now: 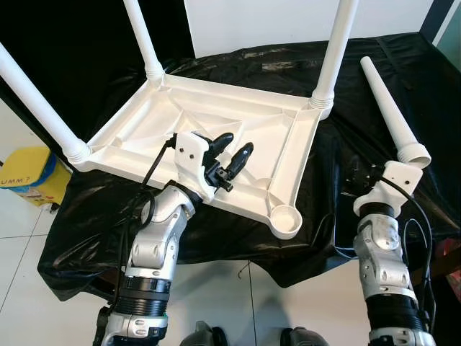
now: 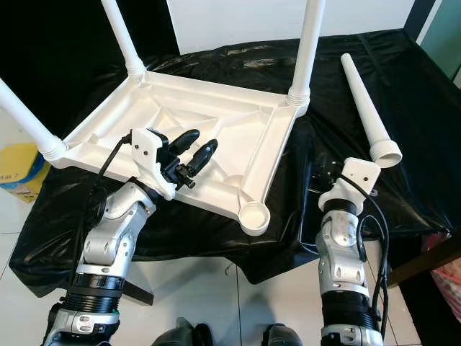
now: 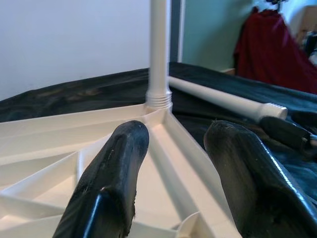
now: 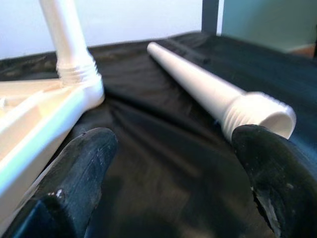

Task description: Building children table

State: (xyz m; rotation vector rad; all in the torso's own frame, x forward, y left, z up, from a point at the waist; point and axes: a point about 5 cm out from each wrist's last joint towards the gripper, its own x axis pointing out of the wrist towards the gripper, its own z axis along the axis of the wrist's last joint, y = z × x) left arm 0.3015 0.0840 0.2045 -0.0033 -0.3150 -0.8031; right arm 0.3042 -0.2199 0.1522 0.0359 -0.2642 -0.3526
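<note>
white plastic table top upside down, three legs fitted, loose leg beside

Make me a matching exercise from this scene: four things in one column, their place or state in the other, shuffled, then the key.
Things:
1. loose leg
2. tabletop
3. left gripper
4. empty socket

Places or states:
A. open, above the tabletop's underside
B. lying on the black cloth, beside the tabletop
C. upside down, three legs fitted
D. at the tabletop's near corner, towards the right arm

Pairs: 1-B, 2-C, 3-A, 4-D
</note>
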